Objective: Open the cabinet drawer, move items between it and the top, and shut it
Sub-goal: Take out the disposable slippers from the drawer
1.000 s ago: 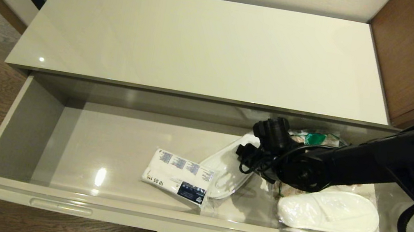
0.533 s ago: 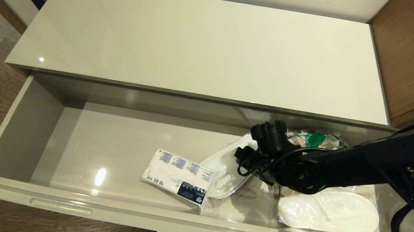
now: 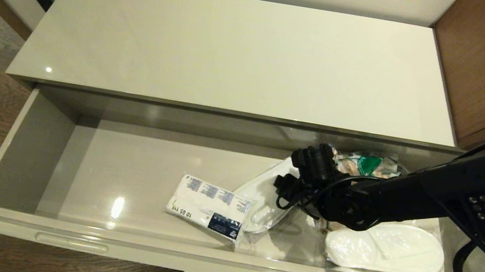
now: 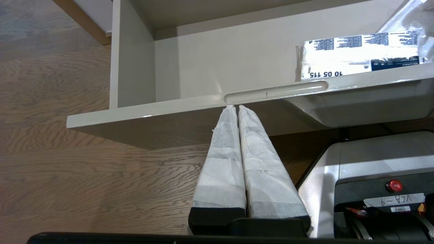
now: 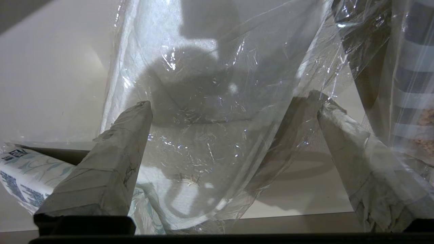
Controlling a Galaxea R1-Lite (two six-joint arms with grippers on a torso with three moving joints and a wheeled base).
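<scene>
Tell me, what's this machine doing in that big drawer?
The cabinet drawer is pulled open. The right gripper hangs open inside it over a plastic-wrapped slipper, not yet gripping. A tissue packet and a second slipper lie nearby. The top holds nothing. The left gripper is parked shut by the drawer front.

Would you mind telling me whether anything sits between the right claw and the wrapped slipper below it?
Nothing visible does. The open right claw straddles the wrapped slipper, with only its clear wrap between the fingers. The tissue packet lies beside it.
</scene>
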